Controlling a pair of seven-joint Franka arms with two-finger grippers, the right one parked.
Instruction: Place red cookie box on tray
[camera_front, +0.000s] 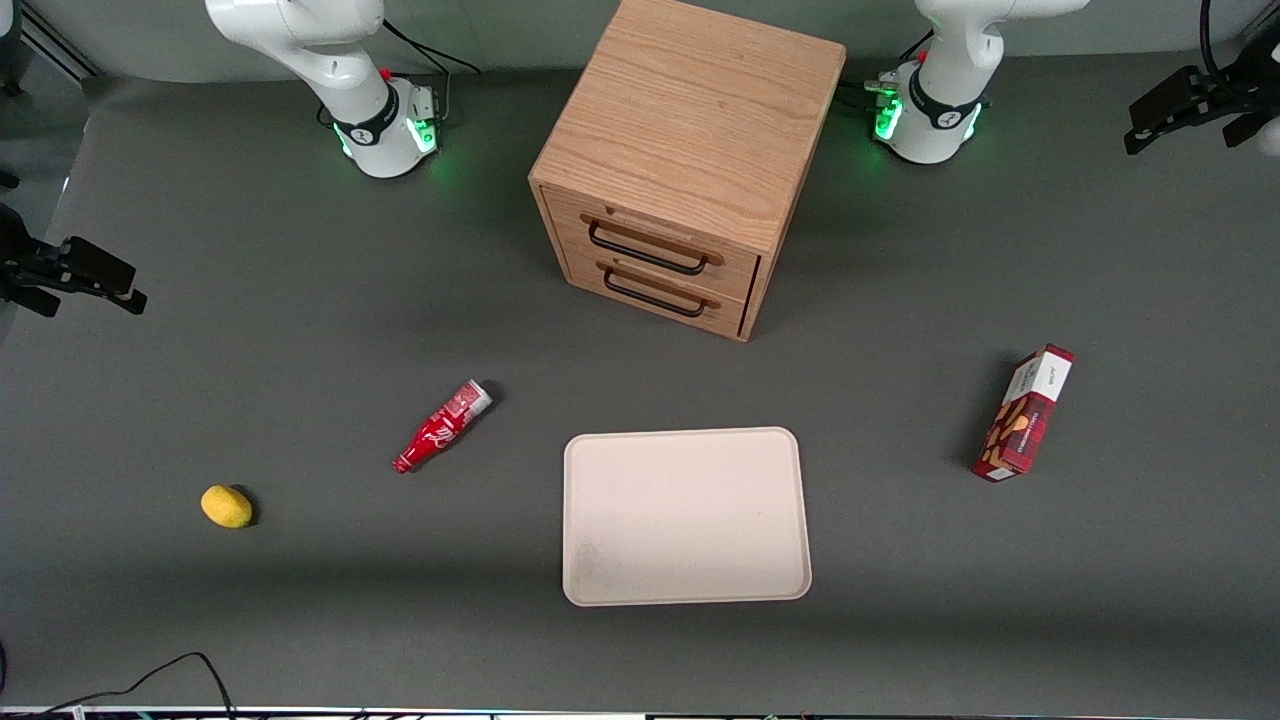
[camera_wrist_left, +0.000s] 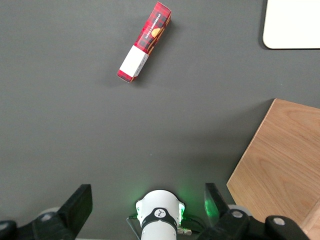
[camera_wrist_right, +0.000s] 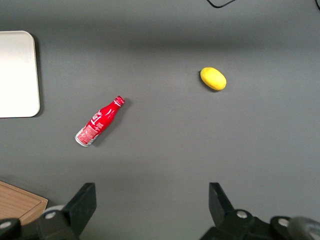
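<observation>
The red cookie box (camera_front: 1024, 412) lies on the grey table toward the working arm's end, its white end panel turned toward the arm's base; it also shows in the left wrist view (camera_wrist_left: 145, 41). The pale cream tray (camera_front: 685, 515) lies flat in front of the wooden cabinet, nearer the front camera, with nothing on it; one corner of the tray (camera_wrist_left: 292, 25) shows in the left wrist view. The left arm's gripper (camera_front: 1160, 110) hangs high above the table's working-arm end, farther from the front camera than the box. This gripper (camera_wrist_left: 147, 202) is open and holds nothing.
A wooden two-drawer cabinet (camera_front: 680, 160) stands between the two arm bases, drawers shut. A small red bottle (camera_front: 441, 426) and a yellow lemon (camera_front: 227, 506) lie toward the parked arm's end. The working arm's white base (camera_wrist_left: 159, 217) sits beneath the gripper.
</observation>
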